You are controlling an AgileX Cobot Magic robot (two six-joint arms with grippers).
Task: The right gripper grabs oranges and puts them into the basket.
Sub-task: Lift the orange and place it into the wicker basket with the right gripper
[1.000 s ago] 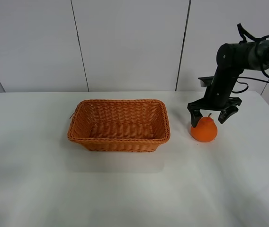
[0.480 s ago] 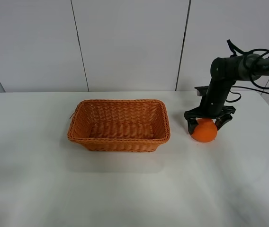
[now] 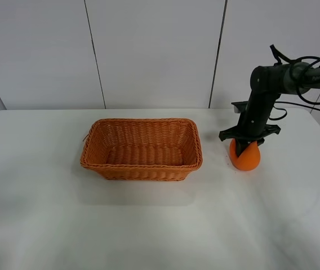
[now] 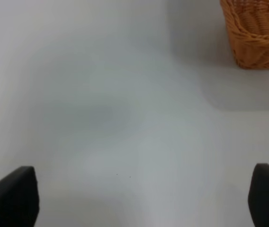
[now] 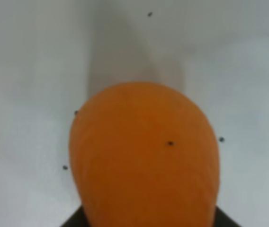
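Note:
The orange sits on the white table to the right of the wicker basket, a short gap away from it. My right gripper comes down from above and is shut on the orange's upper part, with the fruit still touching the table. In the right wrist view the orange fills the middle, and dark finger bases show at the lower edge. The basket is empty. My left gripper is open over bare table, with a corner of the basket in its view. The left arm is out of the exterior view.
The white table runs wide around the basket. A panelled white wall stands behind. Black cables trail from the right arm at the upper right.
My right gripper came down over the orange and its fingers closed in on the fruit from a wide stance. The orange and the basket stayed in place.

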